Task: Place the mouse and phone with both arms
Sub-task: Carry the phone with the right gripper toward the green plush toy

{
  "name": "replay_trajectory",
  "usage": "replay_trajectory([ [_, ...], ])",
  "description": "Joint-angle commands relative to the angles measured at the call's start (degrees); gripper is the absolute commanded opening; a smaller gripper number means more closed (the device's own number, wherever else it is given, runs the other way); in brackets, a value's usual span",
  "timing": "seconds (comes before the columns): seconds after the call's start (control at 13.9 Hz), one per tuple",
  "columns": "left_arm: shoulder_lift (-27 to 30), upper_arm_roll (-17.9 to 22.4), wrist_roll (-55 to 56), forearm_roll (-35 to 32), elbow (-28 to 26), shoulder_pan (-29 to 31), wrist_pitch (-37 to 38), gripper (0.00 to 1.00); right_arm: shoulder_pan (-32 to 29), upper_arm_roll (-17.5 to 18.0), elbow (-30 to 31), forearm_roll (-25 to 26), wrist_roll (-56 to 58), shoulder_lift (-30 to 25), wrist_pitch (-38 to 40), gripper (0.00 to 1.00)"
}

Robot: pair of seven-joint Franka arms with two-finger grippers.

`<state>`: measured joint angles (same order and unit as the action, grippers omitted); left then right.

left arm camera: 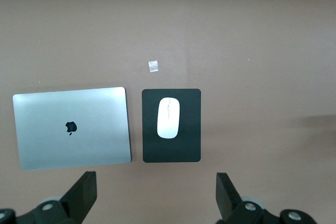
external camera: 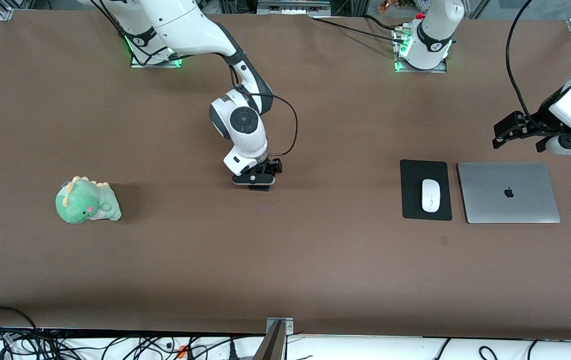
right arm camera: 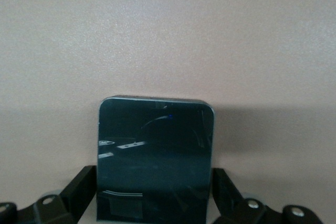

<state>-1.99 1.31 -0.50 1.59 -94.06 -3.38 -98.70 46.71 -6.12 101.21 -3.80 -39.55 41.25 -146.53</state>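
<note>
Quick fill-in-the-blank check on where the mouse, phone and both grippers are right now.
1. The mouse lies on the black ____.
2. The closed laptop sits beside the pad, toward the ____ arm's end.
3. The right gripper has its fingers either side of the ____.
4. The left gripper is ____ and holds nothing.

Answers: pad; left; phone; open

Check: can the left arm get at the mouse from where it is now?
Probably yes. The left gripper hangs open above the table near the laptop, and the mouse lies bare on the black pad with nothing over it. The right gripper is mid-table at the phone.
</note>
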Motion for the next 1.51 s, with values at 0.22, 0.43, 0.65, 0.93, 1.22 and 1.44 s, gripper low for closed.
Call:
replay_trajectory([
  [0.22, -1.34, 0.53, -0.38, 1.04, 2.3, -0.4, 1.14, 1.0, 0.66, -0.65, -0.22, 0.81, 0.08, 0.23, 0.19, 0.15],
  [0.43, -2.92, 0.45, -0.03, 1.05, 4.41, -0.83, 1.23, 1.0, -0.38, -0.74, -4.34, 0.81, 1.31, 0.15, 6.67, 0.05],
  [0.65, -3.54, 0.45, -0.03, 1.04, 4.42, -1.36, 1.14, 1.0, -4.77, -0.65, -7.26, 0.63, 9.01, -0.29, 12.93, 0.0],
  [0.93, -5.56, 0.45, -0.03, 1.04, 6.69, -1.54, 1.05, 1.0, -10.57, -0.82, -5.86, 0.46, 16.86, -3.1, 15.49, 0.0],
  [1.22, -5.65, 0.53, 0.06, 1.04, 7.05, -1.45, 1.14, 1.0, -17.07, -1.18, 0.98, 0.37, 23.89, -8.19, 14.78, 0.0],
  [1.44, -5.65, 0.53, 0.06, 1.04, 7.05, -1.54, 1.14, 1.0, -20.16, -2.14, 9.41, 0.37, 27.5, -12.94, 8.84, 0.0],
])
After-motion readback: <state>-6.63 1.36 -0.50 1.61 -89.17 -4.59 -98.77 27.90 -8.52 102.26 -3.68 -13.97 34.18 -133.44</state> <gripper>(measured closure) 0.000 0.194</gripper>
